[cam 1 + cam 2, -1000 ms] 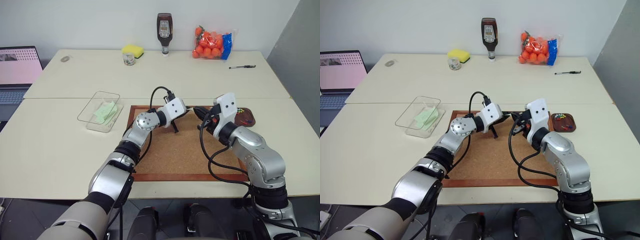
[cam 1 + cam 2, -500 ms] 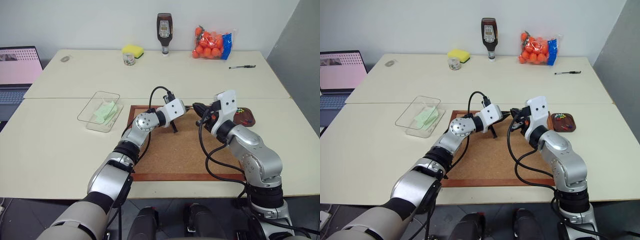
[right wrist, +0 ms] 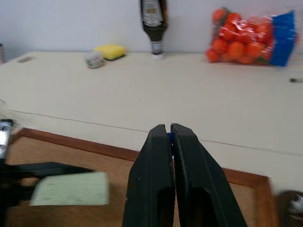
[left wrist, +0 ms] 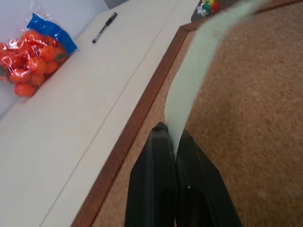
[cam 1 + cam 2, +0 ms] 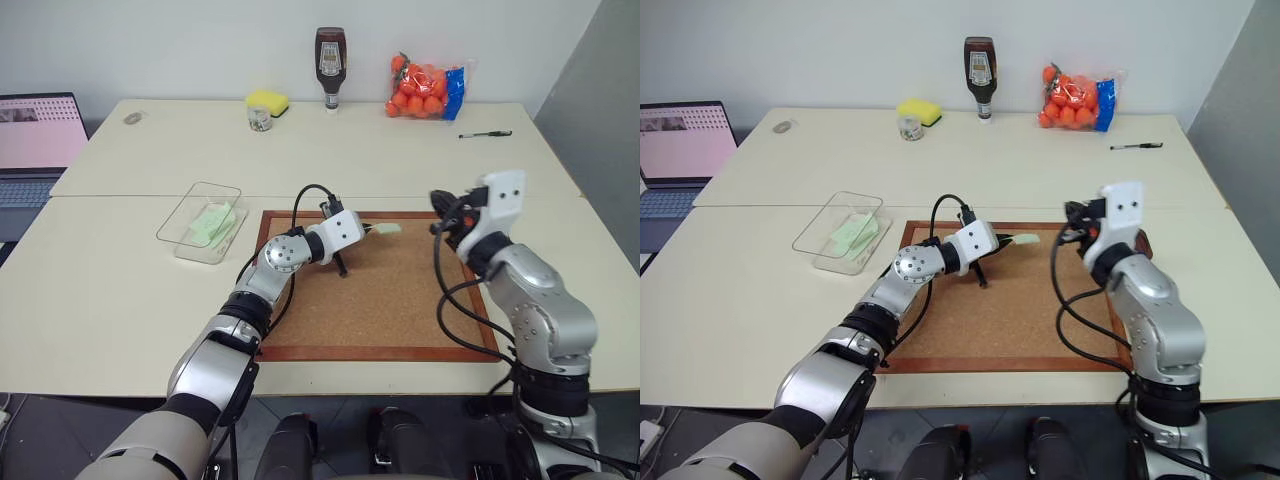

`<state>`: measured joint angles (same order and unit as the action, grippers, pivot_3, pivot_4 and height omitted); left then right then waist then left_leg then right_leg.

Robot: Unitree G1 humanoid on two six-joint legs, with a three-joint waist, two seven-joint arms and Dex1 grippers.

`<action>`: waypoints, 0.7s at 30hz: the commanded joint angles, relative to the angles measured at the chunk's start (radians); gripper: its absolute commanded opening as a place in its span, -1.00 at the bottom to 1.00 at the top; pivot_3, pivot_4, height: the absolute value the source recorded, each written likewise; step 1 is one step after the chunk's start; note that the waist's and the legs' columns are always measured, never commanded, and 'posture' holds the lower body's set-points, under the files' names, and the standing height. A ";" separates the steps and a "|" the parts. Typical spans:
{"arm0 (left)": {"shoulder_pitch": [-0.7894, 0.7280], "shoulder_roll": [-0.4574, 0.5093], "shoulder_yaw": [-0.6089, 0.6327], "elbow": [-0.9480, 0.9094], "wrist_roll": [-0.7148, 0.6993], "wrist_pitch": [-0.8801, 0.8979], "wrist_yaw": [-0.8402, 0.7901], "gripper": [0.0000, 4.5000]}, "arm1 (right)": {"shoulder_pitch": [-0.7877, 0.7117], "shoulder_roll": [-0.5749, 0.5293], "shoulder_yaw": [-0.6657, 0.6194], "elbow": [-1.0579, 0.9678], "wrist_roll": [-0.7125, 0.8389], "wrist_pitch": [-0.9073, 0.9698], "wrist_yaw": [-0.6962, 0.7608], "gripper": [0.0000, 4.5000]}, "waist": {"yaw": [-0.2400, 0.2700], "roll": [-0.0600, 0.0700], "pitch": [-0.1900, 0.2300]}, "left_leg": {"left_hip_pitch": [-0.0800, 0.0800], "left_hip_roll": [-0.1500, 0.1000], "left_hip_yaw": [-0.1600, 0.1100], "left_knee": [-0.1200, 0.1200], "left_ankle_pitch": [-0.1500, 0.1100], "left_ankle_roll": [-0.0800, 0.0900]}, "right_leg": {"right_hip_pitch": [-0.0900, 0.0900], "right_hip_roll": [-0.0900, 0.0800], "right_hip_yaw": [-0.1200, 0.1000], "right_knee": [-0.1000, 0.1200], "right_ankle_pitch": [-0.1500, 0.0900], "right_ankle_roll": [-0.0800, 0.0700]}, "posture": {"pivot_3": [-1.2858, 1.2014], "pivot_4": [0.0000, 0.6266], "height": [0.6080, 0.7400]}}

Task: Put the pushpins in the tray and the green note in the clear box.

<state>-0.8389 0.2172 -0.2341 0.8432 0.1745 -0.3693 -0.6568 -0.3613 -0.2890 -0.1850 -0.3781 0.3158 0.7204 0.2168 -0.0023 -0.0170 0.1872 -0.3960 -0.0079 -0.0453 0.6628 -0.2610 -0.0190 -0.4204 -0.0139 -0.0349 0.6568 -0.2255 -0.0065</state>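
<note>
Left of the middle in the left eye view sits the clear plastic box (image 5: 199, 222), with a pale green paper already lying inside it. To its right, over the brown corkboard (image 5: 375, 300), the left gripper (image 5: 362, 232) is pinched tight on one edge of the pale green square note (image 5: 387, 228). The note sticks out flat toward the right, away from the box, so this arm looks like the one to carry it back left. Farther right, the right gripper (image 3: 169, 137) is pressed together on a tiny dark blue pushpin (image 3: 170, 136). At the right edge of its wrist view shows the small dark brown tray (image 3: 289, 206), with coloured pins in it.
</note>
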 commanded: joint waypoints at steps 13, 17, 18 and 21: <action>0.114 0.018 0.056 -0.456 -0.113 0.386 -0.026 -1.00 | -0.150 -0.118 -0.024 0.650 -0.168 -0.364 0.008 -0.89 | -0.013 -0.001 0.000 | 0.011 0.001 0.017 -0.001 0.001 0.002 | 0.000 0.007 0.018 0.007 0.000 0.000 | 0.03 -0.52 1.00; 0.119 0.020 0.055 -0.478 -0.113 0.408 -0.021 -1.00 | -0.185 -0.113 -0.031 0.741 -0.171 -0.415 0.009 -0.56 | -0.016 -0.001 0.000 | 0.012 0.001 0.021 -0.001 0.001 0.002 | 0.000 0.007 0.023 0.006 0.001 0.001 | 0.03 -0.52 1.00; 0.120 0.020 0.056 -0.481 -0.113 0.411 -0.019 -1.00 | -0.189 -0.112 -0.030 0.743 -0.171 -0.419 0.010 -0.46 | -0.016 -0.001 0.000 | 0.012 0.001 0.021 -0.001 0.001 0.002 | 0.000 0.007 0.024 0.006 0.001 0.001 | 0.03 -0.52 1.00; 0.121 0.020 0.056 -0.486 -0.113 0.418 -0.017 -1.00 | -0.190 -0.111 -0.025 0.734 -0.169 -0.421 0.013 -0.18 | -0.016 -0.001 0.000 | 0.012 0.001 0.021 -0.001 0.001 0.002 | 0.000 0.007 0.024 0.005 0.001 0.001 | 0.03 -0.52 1.00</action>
<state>-0.7160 0.2349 -0.1896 0.3976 0.0784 0.0497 -0.6837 -0.5269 -0.3926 -0.2027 0.3834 0.1401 0.3226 0.2204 -0.0179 -0.0175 0.1874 -0.3843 -0.0068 -0.0241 0.6616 -0.2602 -0.0172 -0.4206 -0.0072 -0.0108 0.6621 -0.2243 -0.0050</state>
